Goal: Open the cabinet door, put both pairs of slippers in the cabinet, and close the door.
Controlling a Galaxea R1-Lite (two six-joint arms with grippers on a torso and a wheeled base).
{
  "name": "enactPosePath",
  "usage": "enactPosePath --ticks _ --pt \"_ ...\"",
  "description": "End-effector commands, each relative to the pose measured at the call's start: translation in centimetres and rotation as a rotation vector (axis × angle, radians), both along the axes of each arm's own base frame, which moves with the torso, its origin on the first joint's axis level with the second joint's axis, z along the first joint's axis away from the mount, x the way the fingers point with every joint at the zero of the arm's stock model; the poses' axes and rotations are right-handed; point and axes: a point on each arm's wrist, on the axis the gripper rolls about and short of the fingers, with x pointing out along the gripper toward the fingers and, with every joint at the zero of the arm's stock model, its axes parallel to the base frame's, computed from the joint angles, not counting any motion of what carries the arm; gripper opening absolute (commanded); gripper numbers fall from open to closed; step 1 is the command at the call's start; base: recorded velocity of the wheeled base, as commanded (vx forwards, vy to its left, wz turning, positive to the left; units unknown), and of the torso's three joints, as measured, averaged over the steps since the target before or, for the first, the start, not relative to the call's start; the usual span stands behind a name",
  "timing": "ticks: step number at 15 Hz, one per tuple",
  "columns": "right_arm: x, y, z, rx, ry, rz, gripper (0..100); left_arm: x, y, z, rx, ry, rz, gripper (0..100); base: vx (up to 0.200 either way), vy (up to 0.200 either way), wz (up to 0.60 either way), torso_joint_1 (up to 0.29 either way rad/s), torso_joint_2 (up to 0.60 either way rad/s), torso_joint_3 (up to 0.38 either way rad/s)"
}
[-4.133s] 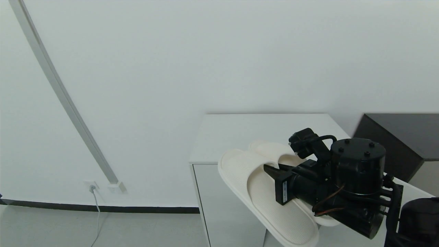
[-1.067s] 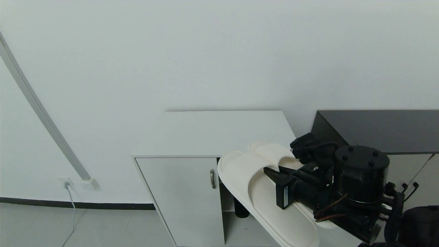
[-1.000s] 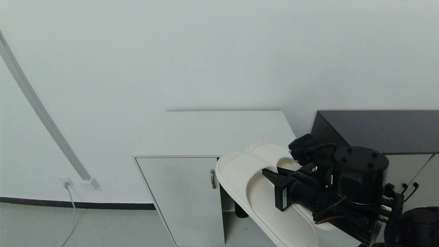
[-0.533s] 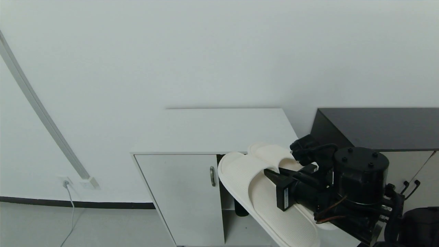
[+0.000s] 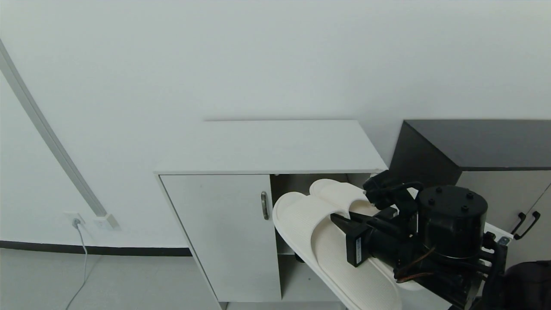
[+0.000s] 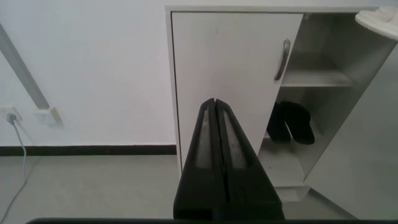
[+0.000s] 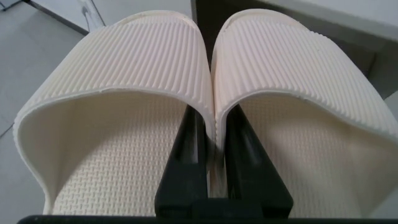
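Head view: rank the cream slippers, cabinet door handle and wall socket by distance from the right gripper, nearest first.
1. Cream slippers: clamped in the right gripper itself.
2. Door handle: just left of the slippers' far end.
3. Wall socket: far left, low down.

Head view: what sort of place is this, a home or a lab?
Probably an indoor entryway, or a mock-up of one: a white shoe cabinet against a bare wall, black slippers inside it, cream slippers held before it, and a wall socket near the floor.

The cabinet (image 5: 280, 146) opens right of the shut door (image 5: 219, 232); black slippers (image 6: 291, 122) occupy its lower compartment.
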Motion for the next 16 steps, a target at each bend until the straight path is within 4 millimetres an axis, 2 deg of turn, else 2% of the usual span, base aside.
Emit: enactPosePath --ticks 1,8,16 --pt "-0.01 0.04 -0.10 -0.003 0.002 0.001 0 0.00 0.00 0.00 0.000 0.000 0.000 0 0.000 0.000 0.00 -0.222 0.55 0.320" --pt "-0.04 0.07 -0.10 -0.002 0.002 0.004 0 0.00 0.00 0.00 0.000 0.000 0.000 0 0.000 0.000 0.00 -0.203 0.52 0.321" --pt "-0.17 0.20 -0.18 -0.003 0.005 0.010 0 0.00 0.00 0.00 0.000 0.000 0.000 0 0.000 0.000 0.00 -0.150 0.48 0.323"
